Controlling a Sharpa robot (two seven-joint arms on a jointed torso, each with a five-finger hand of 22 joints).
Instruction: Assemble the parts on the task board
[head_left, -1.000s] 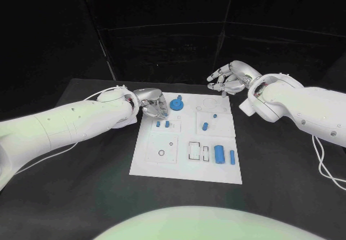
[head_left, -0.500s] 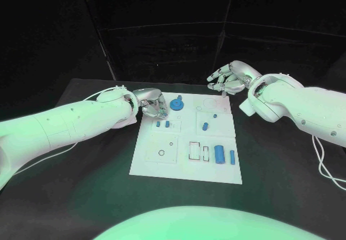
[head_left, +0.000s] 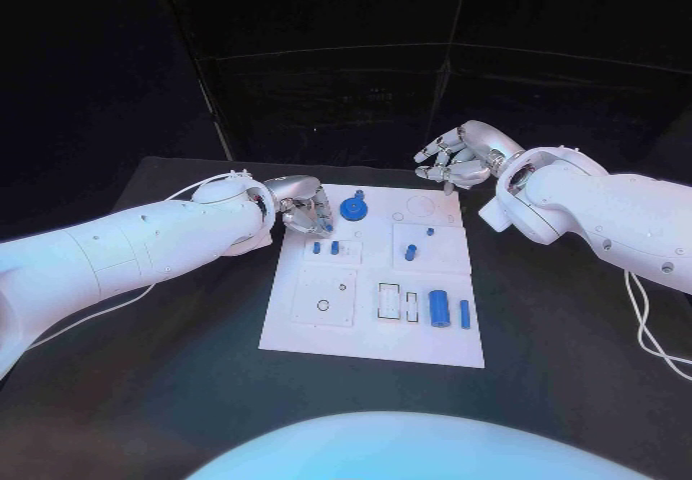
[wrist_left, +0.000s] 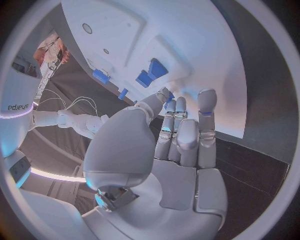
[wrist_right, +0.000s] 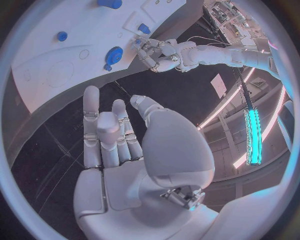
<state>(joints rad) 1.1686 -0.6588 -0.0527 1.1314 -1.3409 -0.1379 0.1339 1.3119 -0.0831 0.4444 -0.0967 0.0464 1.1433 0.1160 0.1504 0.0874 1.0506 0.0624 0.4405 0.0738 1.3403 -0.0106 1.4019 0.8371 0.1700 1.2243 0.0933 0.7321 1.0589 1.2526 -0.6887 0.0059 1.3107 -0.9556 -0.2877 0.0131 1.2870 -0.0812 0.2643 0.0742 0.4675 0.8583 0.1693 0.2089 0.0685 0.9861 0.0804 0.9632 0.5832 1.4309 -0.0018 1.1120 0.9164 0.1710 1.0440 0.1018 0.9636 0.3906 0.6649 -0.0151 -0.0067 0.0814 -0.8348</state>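
Note:
The white task board (head_left: 372, 335) lies in the middle of the table. My left hand (head_left: 302, 214) hangs over its far left corner, beside a round blue part (head_left: 355, 210) and above two small blue parts (head_left: 326, 248). In the left wrist view the thumb meets the fingertips (wrist_left: 177, 106) close to the board (wrist_left: 194, 35); a bluish spot sits there, and I cannot tell if it is a held part. My right hand (head_left: 459, 154) hovers beyond the far right corner, fingers apart, holding nothing. The right wrist view shows its bare palm (wrist_right: 119, 165).
On the board's right half sit a blue peg (head_left: 430, 232), a short blue piece (head_left: 410, 251), a blue cylinder (head_left: 438, 301) and a blue bar (head_left: 464, 314). Rectangular slots (head_left: 389, 300) lie beside them. Black table surrounds the board; cables trail from both arms.

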